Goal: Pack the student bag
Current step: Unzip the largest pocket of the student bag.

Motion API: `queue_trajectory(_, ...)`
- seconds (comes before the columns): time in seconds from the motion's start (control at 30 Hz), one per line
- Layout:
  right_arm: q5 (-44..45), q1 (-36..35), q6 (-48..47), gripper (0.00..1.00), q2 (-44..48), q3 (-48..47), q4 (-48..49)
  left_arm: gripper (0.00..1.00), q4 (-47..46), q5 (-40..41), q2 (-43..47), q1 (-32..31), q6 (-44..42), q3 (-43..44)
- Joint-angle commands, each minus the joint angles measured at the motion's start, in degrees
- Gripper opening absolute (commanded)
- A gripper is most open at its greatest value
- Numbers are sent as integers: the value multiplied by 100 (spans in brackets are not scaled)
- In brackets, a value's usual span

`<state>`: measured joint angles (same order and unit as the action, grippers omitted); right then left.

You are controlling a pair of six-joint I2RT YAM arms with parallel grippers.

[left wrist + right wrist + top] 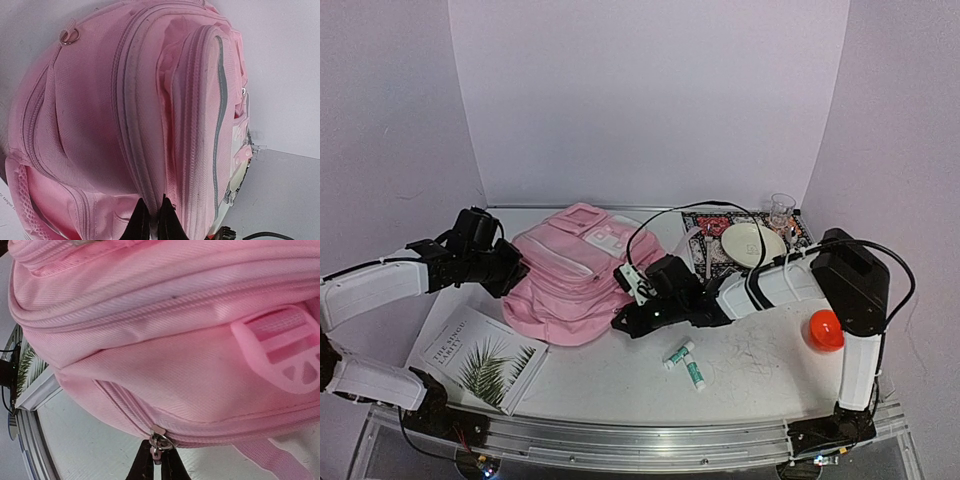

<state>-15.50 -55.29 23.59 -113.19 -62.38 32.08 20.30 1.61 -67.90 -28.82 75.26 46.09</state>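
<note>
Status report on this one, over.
Left pincer shut on bag edge. Right pincer shut on zip pull. Two tubes nearby, off bag.

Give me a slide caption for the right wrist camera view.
Right claw pinches a zipper pull low on the pink student bag.

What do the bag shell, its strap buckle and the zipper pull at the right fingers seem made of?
The student bag: matte woven fabric, fine diagonal ribs and stitched seams; probably synthetic. Its strap buckle: smooth moulded pink plastic, slightly glossy. The zipper pull: likely metal, by its silvery glint, with a pink tab; the right gripper is shut on it.
</note>
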Motion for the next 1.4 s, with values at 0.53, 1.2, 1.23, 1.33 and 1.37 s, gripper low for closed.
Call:
queue_trajectory(0.53,-664,-628,821,0,-297,-2436,-1869,0,-1419,409,-208,-327,369,144)
queue_trajectory(1.2,-1364,-892,1395,11,-566,-2983,-2057,0,-1715,1261,-518,-564,-56,33)
queue_trajectory(1.23,-1214,-891,1371,12,-485,-2805,-2057,0,-1714,1277,-520,-538,-145,55)
queue_trajectory(1.33,-674,-850,1345,13,-173,-2345,-2051,0,-1673,1226,-585,-467,-646,211)
queue_trajectory(1.37,-584,-832,1361,14,-108,-2186,-2038,0,-1644,1200,-607,-452,-789,256)
